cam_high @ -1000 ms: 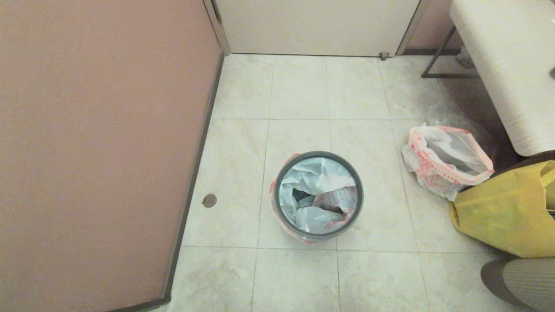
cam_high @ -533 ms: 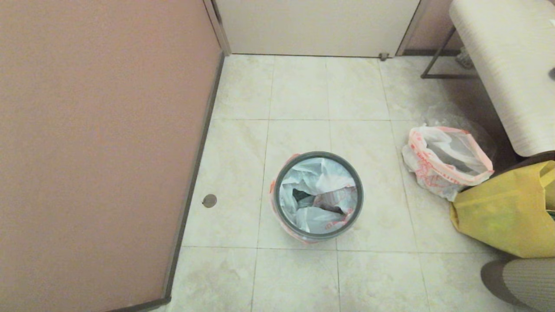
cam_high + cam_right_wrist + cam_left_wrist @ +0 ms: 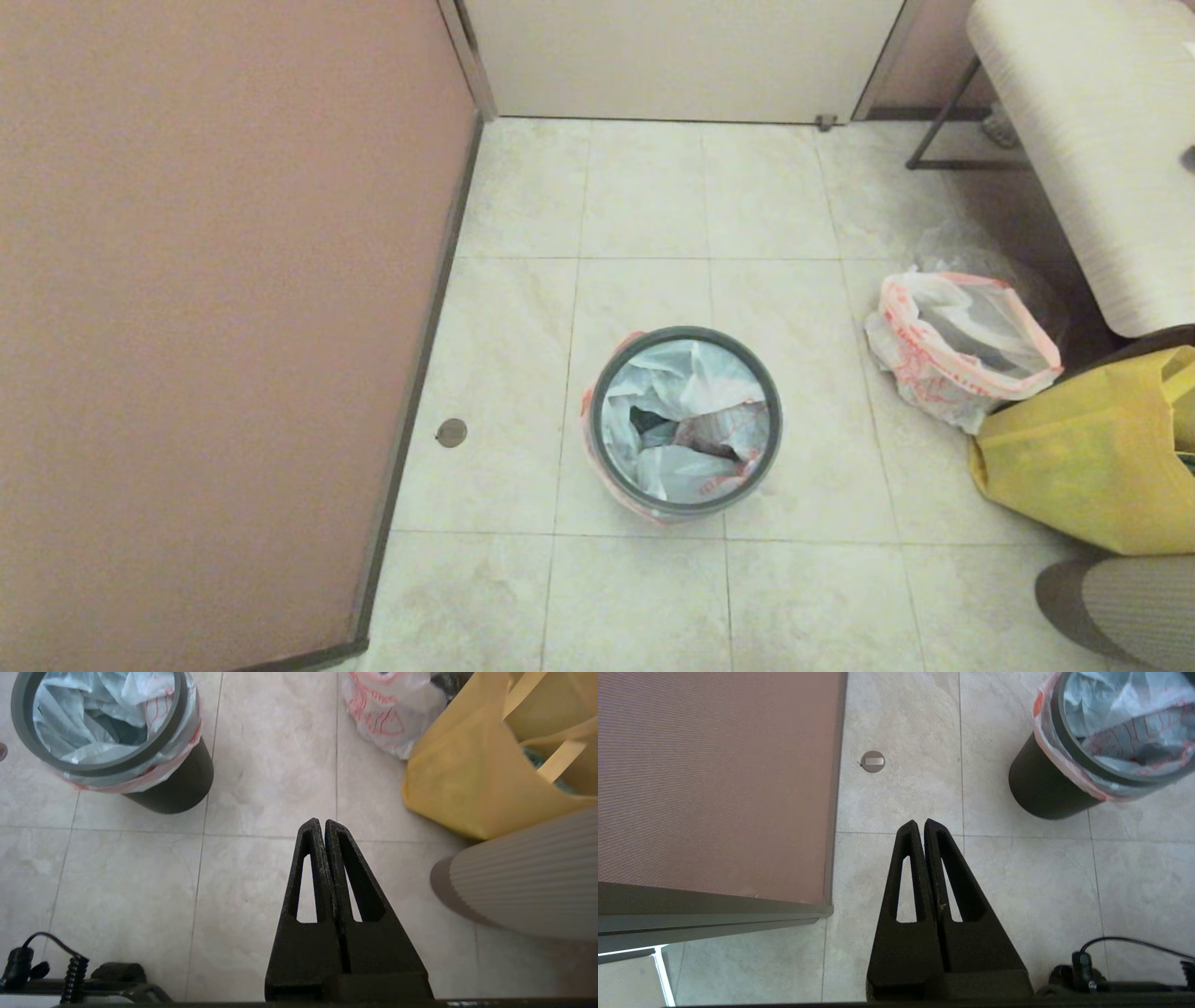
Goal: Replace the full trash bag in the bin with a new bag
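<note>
The black bin [image 3: 1041,793] stands on the tiled floor in the middle of the head view, its grey hoop [image 3: 597,411] seated on the rim. The hoop holds the new bag [image 3: 691,411], a limp white bag with red line drawing, its edge folded down over the rim. To the right the full trash bag [image 3: 934,359] stands on the floor with its red-orange-banded mouth open. The bin [image 3: 177,788] and the full trash bag [image 3: 383,714] also show in the right wrist view. My left gripper [image 3: 920,823] and right gripper [image 3: 322,822] hang shut and empty over bare floor, short of the bin.
A pink-brown partition [image 3: 215,327] walls off the left side, with a round floor drain cover [image 3: 451,431] beside it. A yellow bag [image 3: 1092,457] leans by the full bag. A white bench [image 3: 1092,149] stands at the back right, a ribbed grey object [image 3: 1130,607] at the near right.
</note>
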Robot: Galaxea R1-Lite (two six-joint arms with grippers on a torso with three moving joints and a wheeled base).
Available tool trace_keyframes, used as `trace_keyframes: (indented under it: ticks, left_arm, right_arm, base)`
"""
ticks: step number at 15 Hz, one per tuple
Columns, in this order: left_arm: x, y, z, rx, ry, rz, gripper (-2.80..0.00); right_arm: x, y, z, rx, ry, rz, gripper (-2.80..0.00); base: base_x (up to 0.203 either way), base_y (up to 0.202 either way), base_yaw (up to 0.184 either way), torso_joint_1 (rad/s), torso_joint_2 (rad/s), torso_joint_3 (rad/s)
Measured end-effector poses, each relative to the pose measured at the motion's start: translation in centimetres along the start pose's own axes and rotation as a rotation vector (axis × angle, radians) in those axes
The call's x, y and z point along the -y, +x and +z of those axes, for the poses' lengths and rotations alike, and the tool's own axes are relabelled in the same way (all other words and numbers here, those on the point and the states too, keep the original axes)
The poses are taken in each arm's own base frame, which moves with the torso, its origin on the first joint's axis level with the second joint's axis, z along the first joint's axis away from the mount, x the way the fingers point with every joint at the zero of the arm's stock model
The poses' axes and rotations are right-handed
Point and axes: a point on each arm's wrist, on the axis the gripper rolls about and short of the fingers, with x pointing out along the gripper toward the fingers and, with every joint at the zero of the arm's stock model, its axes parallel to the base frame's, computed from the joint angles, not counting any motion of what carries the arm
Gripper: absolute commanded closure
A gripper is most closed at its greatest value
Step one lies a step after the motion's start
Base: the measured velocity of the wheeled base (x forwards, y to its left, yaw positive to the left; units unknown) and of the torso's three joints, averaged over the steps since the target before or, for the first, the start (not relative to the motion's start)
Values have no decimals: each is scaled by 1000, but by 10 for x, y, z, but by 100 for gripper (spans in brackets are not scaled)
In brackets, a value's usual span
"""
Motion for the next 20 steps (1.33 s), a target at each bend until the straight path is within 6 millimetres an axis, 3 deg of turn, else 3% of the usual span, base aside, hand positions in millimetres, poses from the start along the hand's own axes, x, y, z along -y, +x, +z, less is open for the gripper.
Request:
trace_keyframes:
  ticks: [5,20]
  left_arm:
    - [0,4,-6,14,103,-24,0]
    - [0,5,-8,9,64,-35,0]
  right_arm:
    - [0,1,-3,-10,30,0,0]
    - [0,1,-4,-8,33,1,0]
  base:
    - [0,0,0,0,0,0]
    - [0,0,0,0,0,0]
